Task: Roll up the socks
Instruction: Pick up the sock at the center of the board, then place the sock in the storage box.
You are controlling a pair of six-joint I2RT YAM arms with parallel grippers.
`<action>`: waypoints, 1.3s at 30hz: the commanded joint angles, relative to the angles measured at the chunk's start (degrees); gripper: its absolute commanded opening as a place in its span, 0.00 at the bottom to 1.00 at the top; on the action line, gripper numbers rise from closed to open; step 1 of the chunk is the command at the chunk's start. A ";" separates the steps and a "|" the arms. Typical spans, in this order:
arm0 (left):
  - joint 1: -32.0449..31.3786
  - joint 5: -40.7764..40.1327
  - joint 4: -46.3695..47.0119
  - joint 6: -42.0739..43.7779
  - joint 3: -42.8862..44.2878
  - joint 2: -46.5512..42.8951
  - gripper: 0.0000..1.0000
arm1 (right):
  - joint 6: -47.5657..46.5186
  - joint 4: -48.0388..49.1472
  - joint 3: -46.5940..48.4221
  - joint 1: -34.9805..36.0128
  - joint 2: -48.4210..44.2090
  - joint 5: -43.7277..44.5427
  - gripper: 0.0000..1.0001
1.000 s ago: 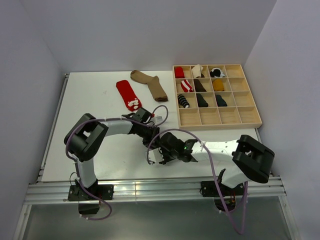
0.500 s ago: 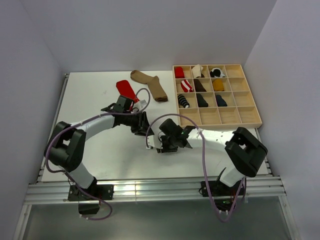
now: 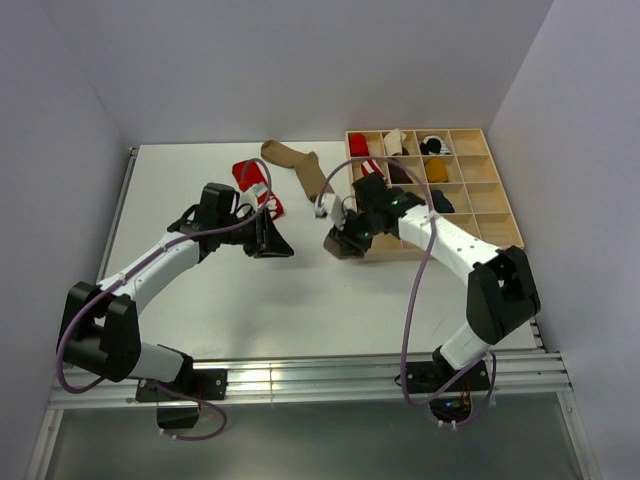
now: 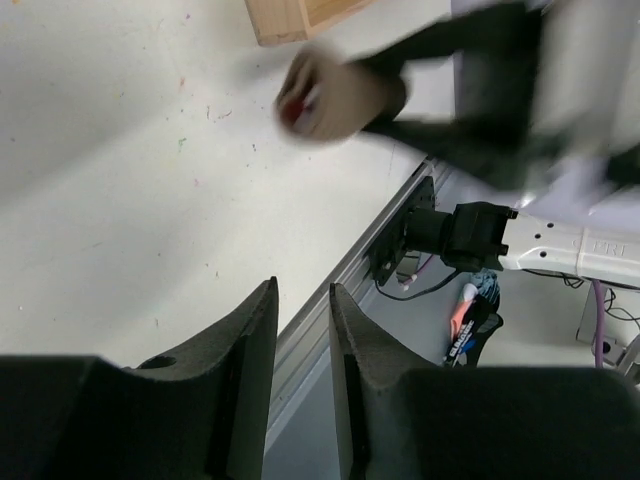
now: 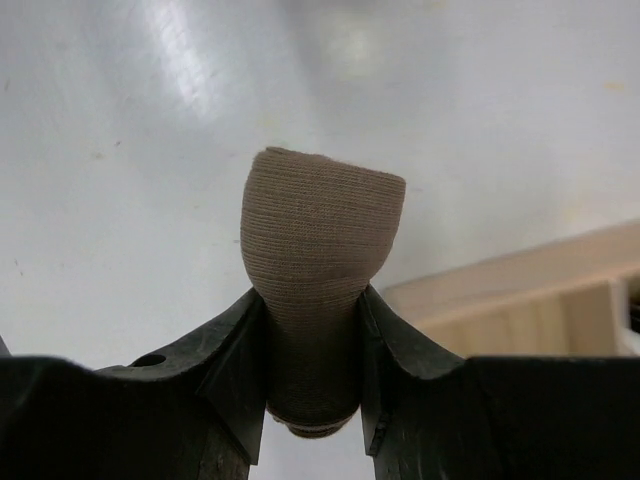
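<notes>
My right gripper [image 3: 343, 240] is shut on a rolled tan-brown sock [image 5: 325, 220] and holds it just off the front left corner of the wooden tray [image 3: 440, 247]. The roll shows blurred in the left wrist view [image 4: 335, 95]. My left gripper [image 3: 278, 243] hangs to the left of the roll, apart from it; its jaws [image 4: 302, 290] stand a narrow gap apart with nothing between them. A red sock with a white motif [image 3: 245, 172] lies flat at the back, partly hidden by my left arm. A plain brown sock [image 3: 300, 160] lies flat beside it.
The wooden tray has many compartments; several at its back left hold rolled socks [image 3: 372, 172]. Its corner shows in the left wrist view [image 4: 290, 20] and its edge in the right wrist view [image 5: 520, 290]. The table's front rail [image 3: 300, 375] runs along the near edge.
My right gripper has carried the rolled sock from the table's front middle back and right to the tray's corner. My left arm has swung out to the left, away from the roll.
</notes>
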 commanded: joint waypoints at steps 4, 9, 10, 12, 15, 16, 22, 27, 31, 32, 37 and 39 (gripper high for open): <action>0.49 2.38 3.07 -0.84 -2.01 -2.96 0.31 | 6.84 -3.45 11.73 -12.57 0.07 -3.13 0.10; 0.67 1.41 2.45 0.13 -1.66 -5.43 0.31 | 11.41 0.75 14.21 -19.63 0.78 6.17 0.10; 0.75 1.15 2.36 0.22 -1.74 -5.60 0.31 | 12.38 1.90 13.77 -19.99 0.69 11.93 0.10; 0.75 0.79 2.01 0.65 -1.57 -5.78 0.30 | 13.00 5.41 12.10 -19.99 0.86 15.93 0.10; 0.75 -0.87 0.87 1.80 -1.04 -5.78 0.30 | 15.02 7.00 11.30 -19.55 2.70 22.35 0.10; 0.75 -1.57 0.61 1.97 -1.04 -5.78 0.29 | 14.94 8.22 10.69 -19.20 3.49 23.41 0.09; 0.84 -0.70 1.92 1.62 -2.09 -5.25 0.29 | 14.58 11.39 5.95 -13.93 6.48 30.09 0.09; 0.84 -0.96 1.75 1.80 -2.80 -5.69 0.29 | 14.76 13.07 1.81 -10.50 7.98 32.98 0.09; 0.84 -0.97 1.66 2.15 -3.24 -5.61 0.29 | 14.76 13.42 -0.04 -8.65 9.65 32.91 0.09; 0.84 -0.97 1.75 2.15 -3.32 -5.43 0.28 | 14.93 13.51 -0.13 -8.65 9.91 32.65 0.09; 0.84 -0.18 2.10 2.24 -3.76 -4.73 0.28 | 16.69 11.33 0.84 -9.53 11.84 26.34 0.09; 0.84 0.00 2.01 2.41 -3.76 -4.46 0.28 | 17.57 10.26 1.81 -10.23 13.25 24.48 0.09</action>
